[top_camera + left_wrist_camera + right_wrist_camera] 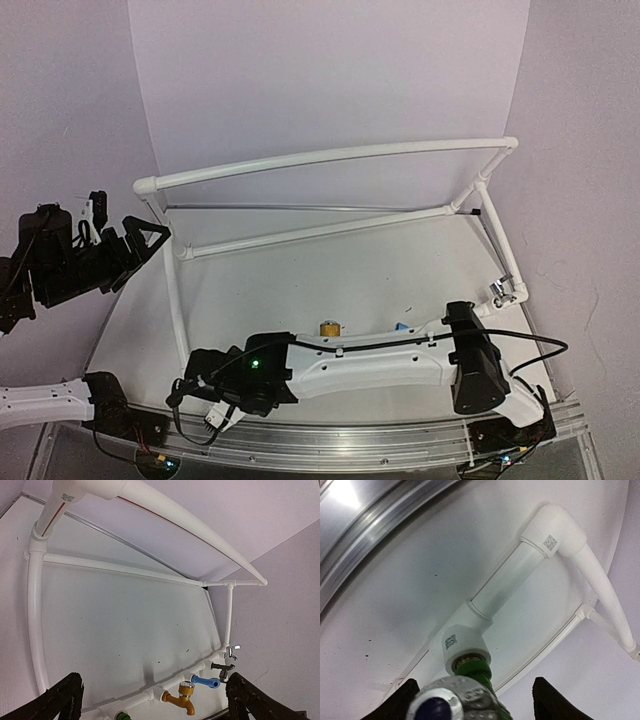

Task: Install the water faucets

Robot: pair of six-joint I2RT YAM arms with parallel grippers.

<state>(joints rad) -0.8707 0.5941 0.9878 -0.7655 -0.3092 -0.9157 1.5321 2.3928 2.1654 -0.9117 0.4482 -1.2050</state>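
A: Top view?
B: Left gripper [148, 238] is up by the pipe frame's [330, 155] left corner, fingers spread, empty. Right arm [380, 365] lies along the near edge. Golden-orange faucet [329, 328], blue faucet [401, 326] and silver faucet [497, 290] are on the near pipe.
A: Left wrist?
B: Fingers wide apart. All five are in a row on that pipe, with the green faucet [122, 716] at the bottom edge and the dark grey faucet [223, 668] next to the silver.
A: Right wrist?
B: Right gripper [475, 690] is spread, straddling the green faucet, which is threaded into a tee fitting [457, 645]. Can't tell if there's contact.
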